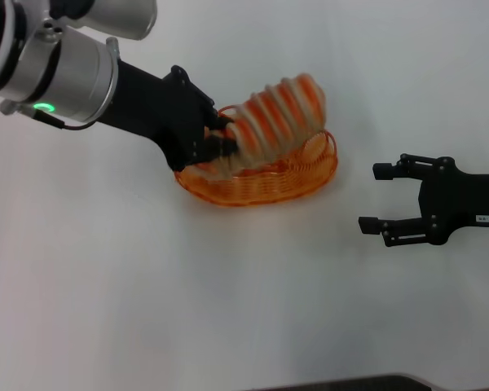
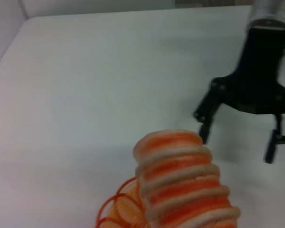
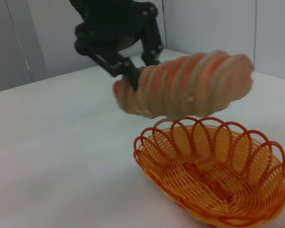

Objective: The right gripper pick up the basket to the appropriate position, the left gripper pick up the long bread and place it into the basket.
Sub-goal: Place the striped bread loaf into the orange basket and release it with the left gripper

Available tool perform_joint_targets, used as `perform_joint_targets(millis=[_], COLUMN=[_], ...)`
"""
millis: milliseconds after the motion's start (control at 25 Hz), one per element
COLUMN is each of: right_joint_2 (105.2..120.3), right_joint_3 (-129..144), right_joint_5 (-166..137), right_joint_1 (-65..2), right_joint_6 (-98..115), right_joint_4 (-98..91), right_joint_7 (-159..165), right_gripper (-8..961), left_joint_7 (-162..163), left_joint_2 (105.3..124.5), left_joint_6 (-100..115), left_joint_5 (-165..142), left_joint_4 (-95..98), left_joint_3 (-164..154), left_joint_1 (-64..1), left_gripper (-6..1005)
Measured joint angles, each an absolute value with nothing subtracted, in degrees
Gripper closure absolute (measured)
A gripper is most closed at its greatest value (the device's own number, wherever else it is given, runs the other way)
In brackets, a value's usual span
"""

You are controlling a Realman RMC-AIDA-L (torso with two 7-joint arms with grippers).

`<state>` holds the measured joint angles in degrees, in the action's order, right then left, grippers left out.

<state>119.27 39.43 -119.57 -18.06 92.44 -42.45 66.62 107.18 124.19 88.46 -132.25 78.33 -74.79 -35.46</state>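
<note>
The orange wire basket (image 1: 310, 175) stands on the white table, also in the right wrist view (image 3: 213, 171). My left gripper (image 1: 222, 140) is shut on one end of the long bread (image 1: 279, 114) and holds it tilted in the air just above the basket; the right wrist view shows the loaf (image 3: 190, 85) clear of the rim, with the left gripper (image 3: 128, 71) clamped on its end. The bread also shows at the lower middle of the left wrist view (image 2: 180, 185). My right gripper (image 1: 375, 197) is open and empty, to the right of the basket, apart from it, seen also in the left wrist view (image 2: 237, 135).
The white table (image 1: 106, 269) runs all around the basket. A dark edge (image 1: 350, 383) shows at the near side. Pale walls stand behind the table in the right wrist view (image 3: 213, 28).
</note>
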Motion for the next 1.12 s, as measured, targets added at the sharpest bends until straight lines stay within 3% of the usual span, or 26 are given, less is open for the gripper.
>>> perform_joint_targets(millis=[280,1120], right_joint_2=[119.26,119.27], right_joint_3=[39.47,38.89], right_joint_5=[-119.62,-119.39], right_joint_1=[-18.09,-18.52], right_joint_6=[92.55,92.49], right_joint_4=[-42.45,-42.45], right_joint_7=[66.64,67.41], right_gripper=[25,25], left_joint_7=[109.25,110.94], left_joint_2=[124.32,124.36], left_joint_6=[83.81,80.37], left_joint_5=[-132.19,-127.69], left_joint_4=[78.07,75.69], left_joint_3=[-76.72,-76.44], left_joint_1=[-33.28,-30.62], left_gripper=[807,294])
